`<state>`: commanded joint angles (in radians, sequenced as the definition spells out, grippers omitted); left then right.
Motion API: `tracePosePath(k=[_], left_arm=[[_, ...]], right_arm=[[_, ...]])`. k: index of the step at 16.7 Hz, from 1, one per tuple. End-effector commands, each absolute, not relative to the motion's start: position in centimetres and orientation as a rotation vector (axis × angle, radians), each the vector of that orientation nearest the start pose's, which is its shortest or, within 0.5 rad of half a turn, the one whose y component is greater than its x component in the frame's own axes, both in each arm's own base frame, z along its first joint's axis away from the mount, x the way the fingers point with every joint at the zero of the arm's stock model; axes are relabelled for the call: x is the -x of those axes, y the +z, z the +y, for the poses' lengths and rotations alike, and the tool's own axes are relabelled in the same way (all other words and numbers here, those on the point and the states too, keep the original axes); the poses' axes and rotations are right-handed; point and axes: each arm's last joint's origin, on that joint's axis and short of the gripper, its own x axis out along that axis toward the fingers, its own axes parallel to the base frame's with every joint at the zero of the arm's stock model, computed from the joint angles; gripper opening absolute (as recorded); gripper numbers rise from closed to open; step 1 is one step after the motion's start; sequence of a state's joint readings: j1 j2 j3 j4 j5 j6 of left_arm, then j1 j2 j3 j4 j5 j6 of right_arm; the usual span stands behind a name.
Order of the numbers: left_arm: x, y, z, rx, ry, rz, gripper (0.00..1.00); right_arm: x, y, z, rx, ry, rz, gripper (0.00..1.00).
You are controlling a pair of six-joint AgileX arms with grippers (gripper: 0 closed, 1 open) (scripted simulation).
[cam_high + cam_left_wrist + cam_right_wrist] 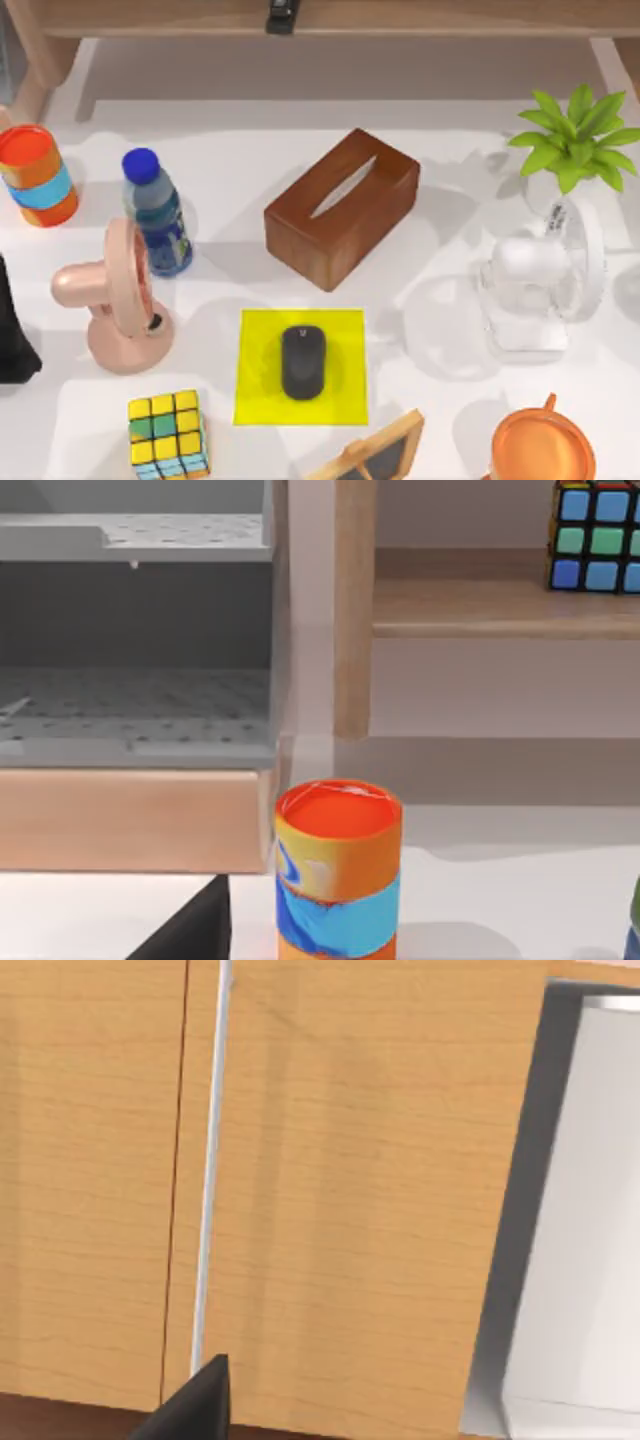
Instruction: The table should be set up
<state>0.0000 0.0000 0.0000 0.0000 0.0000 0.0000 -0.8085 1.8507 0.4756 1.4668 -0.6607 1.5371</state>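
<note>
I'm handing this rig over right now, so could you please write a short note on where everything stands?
Left hand: parked at the table's left edge; finger state unreadable. Right hand: likewise unreadable.
On the table: black mouse on the yellow mat, wooden tissue box behind it, pink fan and water bottle on the left, white fan and potted plant on the right.
Done: mouse sits on the mat.
Left: I can't tell what else the setup needs.
</note>
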Motion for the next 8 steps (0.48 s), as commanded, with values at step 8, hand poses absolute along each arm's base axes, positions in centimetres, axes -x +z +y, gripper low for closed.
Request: tracePosePath(k=[8], left_arm=[[-10.6,16.0,-0.1,0.0,0.0,0.0,1.0]], right_arm=[[-22.3,9.6,-18.0,-1.571,-0.008,-0.008,1.0]])
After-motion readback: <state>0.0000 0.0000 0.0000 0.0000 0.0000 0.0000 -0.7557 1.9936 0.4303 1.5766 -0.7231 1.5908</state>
